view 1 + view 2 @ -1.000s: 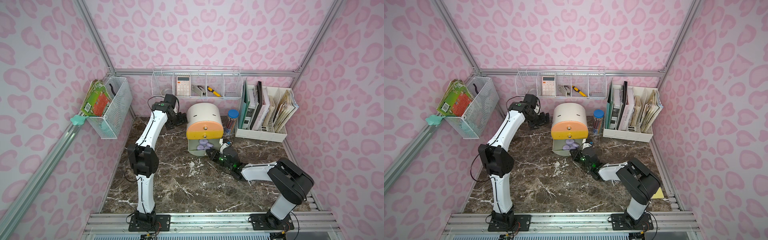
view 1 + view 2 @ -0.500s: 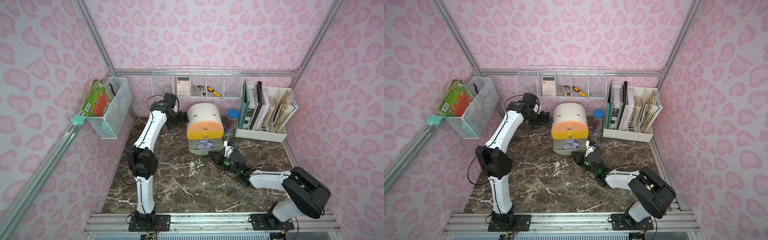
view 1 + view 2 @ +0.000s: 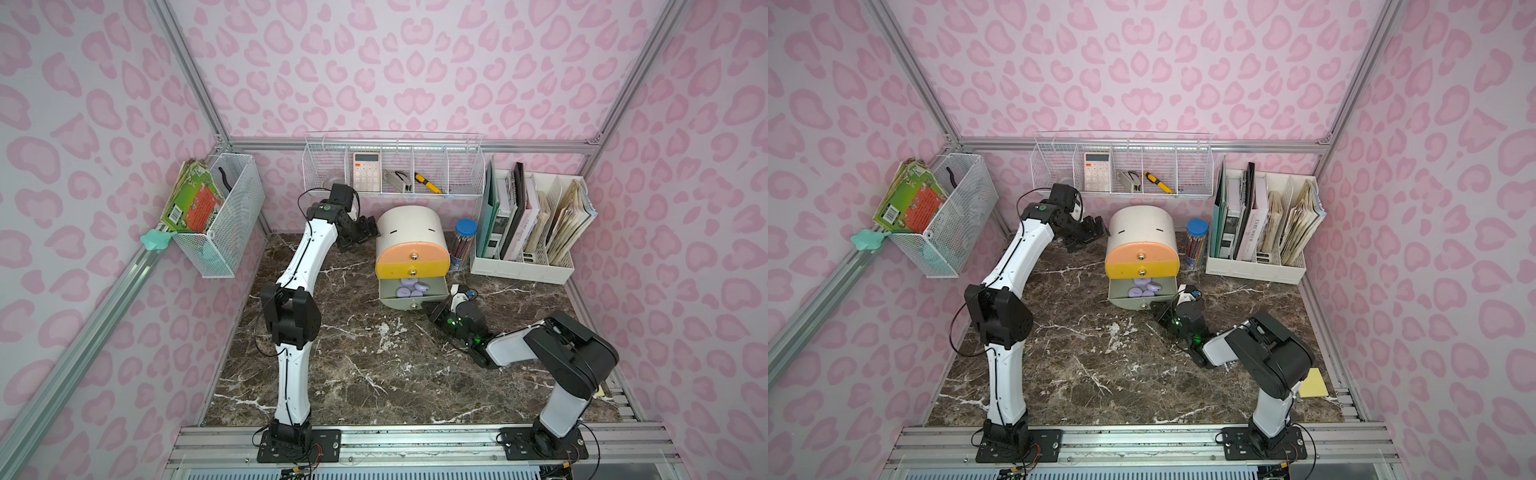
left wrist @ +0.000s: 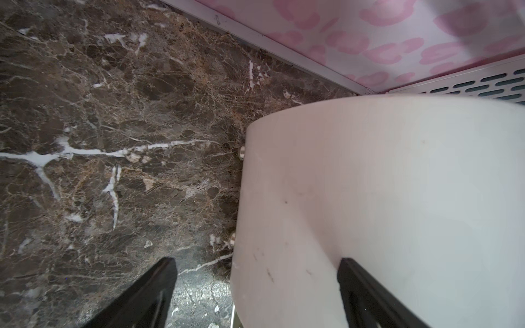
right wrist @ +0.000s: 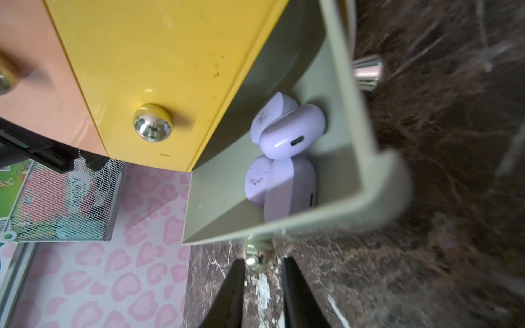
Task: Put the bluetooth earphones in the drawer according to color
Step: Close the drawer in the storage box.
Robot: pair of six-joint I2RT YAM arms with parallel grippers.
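The drawer cabinet (image 3: 409, 226) is white with a round top and has peach-orange, yellow and grey-green fronts. Its grey-green bottom drawer (image 3: 397, 302) (image 5: 355, 159) is pulled out. Several lavender bluetooth earphones (image 3: 409, 289) (image 3: 1144, 289) (image 5: 292, 133) lie inside it. My right gripper (image 3: 428, 309) (image 3: 1155, 309) (image 5: 262, 264) reaches in from the right and is part open at that drawer's metal knob (image 5: 257, 257). My left gripper (image 3: 365, 230) (image 3: 1094, 230) (image 4: 258, 281) is open at the cabinet's back left. One finger is over the white shell (image 4: 369, 184), the other over the table.
A blue-lidded pencil jar (image 3: 465, 228) and a white file rack (image 3: 523, 266) stand right of the cabinet. A wire shelf (image 3: 395, 166) with a calculator hangs on the back wall. A wire basket (image 3: 226, 224) hangs on the left wall. A yellow pad (image 3: 1313, 382) lies front right.
The right arm's elbow swung out to the right and came back, while its gripper stayed at the bottom drawer's knob. The drawer stays open. The left arm has barely moved.
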